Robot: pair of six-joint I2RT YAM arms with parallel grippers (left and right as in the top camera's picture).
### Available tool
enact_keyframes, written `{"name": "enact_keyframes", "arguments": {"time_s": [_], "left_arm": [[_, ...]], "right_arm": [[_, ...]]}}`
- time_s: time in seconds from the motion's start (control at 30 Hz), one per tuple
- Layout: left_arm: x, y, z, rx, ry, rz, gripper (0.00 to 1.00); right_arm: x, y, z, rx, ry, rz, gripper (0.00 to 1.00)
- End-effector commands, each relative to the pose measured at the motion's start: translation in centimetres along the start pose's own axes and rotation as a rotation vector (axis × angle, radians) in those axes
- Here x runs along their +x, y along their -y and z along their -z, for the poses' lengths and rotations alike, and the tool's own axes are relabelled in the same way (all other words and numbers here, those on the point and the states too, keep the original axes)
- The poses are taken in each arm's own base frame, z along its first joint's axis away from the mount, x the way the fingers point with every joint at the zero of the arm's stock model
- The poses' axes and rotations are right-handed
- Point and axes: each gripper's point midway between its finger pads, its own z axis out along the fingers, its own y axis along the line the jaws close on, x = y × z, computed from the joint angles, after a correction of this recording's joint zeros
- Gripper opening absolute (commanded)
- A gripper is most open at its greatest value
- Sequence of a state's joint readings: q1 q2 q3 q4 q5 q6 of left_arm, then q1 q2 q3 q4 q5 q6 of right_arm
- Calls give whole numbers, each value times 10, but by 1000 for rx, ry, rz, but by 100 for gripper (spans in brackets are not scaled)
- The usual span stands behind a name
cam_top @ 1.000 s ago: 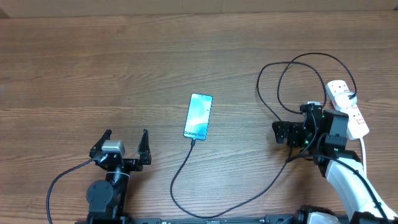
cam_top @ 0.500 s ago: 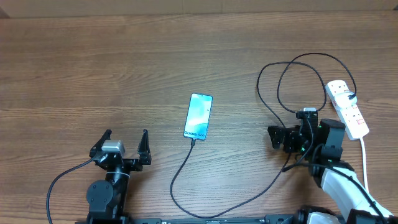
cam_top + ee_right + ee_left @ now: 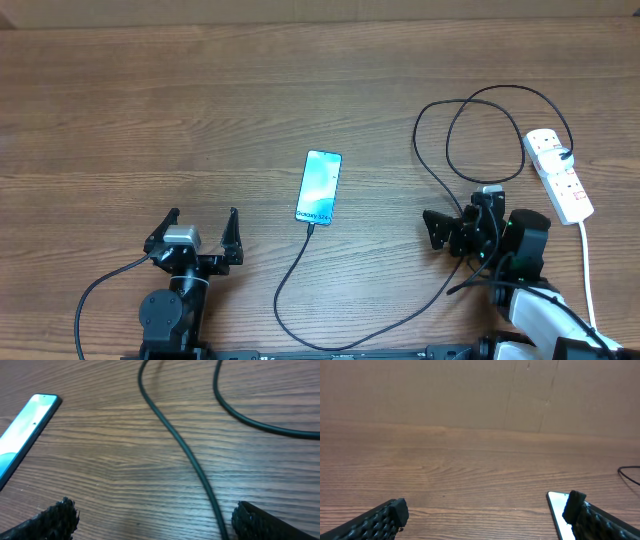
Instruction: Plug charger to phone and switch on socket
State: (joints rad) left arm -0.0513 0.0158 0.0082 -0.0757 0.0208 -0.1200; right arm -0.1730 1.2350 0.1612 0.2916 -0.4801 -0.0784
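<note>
My right gripper (image 3: 436,229): jaws spread wide, holding nothing. It hovers left of the socket (image 3: 558,176), well apart from it.
My left gripper (image 3: 203,218): also wide and empty, at the near left.
The phone (image 3: 319,187): flat at mid-table, screen lit.
The charger (image 3: 352,335): its tip meets the phone's near edge and looks seated, though it is too small to be sure. The cable sweeps near, then right, and loops far to the black plug (image 3: 566,154) on the socket.
The socket: far right. I cannot tell the state of its red switches (image 3: 563,184).
Step in hand: drawing my right gripper back from the socket, I judge.
Doing it well: keep clear of the cable loops.
</note>
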Motion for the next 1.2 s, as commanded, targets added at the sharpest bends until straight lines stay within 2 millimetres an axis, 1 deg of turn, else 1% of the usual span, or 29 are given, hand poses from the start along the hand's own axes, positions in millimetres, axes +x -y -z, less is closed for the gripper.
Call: {"name": "enact_keyframes", "arguments": {"time_s": [0.0,0.3,0.47,0.8,1.17], "left_arm": [[-1,-2,0,-11,7,-19,99],[-1,-2,0,-11,7,-19,99],[-1,-2,0,-11,7,-19,100],[-1,-2,0,-11,7,-19,100],[-1,-2,0,-11,7,-19,100]], "right_arm": [[10,-10,1,-34,6,16,100],[25,-19,8,-50,25,42,100],[22,-22,14,-51,56,58,100],[25,-25,20,-51,44,52,100],[19,-31,31,-51,74,68,100]]}}
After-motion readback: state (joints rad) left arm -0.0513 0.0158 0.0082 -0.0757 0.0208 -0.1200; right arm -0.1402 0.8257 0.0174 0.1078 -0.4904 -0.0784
